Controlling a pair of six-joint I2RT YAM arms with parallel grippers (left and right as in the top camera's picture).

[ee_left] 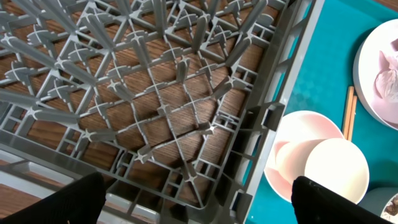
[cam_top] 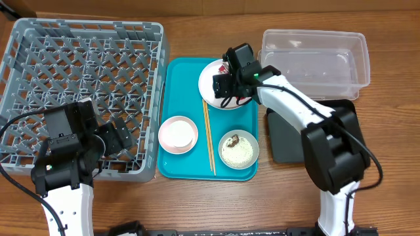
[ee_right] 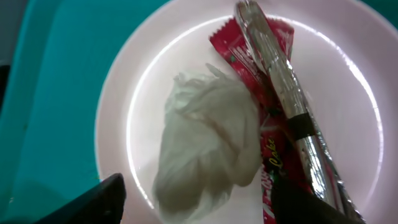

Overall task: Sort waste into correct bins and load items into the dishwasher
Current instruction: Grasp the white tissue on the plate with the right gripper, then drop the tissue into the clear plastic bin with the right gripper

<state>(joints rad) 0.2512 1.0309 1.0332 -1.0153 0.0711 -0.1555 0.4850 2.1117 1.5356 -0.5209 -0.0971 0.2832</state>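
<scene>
Poised: right claw [ee_right: 199,186] above white plate [ee_right: 155,62], left claw [ee_left: 196,183] above grey rack [ee_left: 155,74].
Right parted astride crumpled tissue [ee_right: 205,137], beside red wrapper [ee_right: 233,46]; left spread wide.

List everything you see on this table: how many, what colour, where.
dish rack: one, grey, table's left.
teal tray: one, teal, centre.
plate: one, white, teal tray's far end.
tissue: one, white, on plate.
wrapper: one, red, on plate beside tissue.
pinkish bowl: one, pink, teal tray's near left.
cup: one, white, in pinkish bowl.
chopsticks: two, wooden, teal tray's middle.
grey-green bowl: one, pale, teal tray's near right.
rice: loose grains, white, in grey-green bowl.
food lump: one, brown, on rice.
tub: one, clear, far right.
black tray: one, black, right of teal tray.
left end effector: one, black, open, over dish rack's near right corner.
right end effector: one, black, open, over plate, straddling tissue.
</scene>
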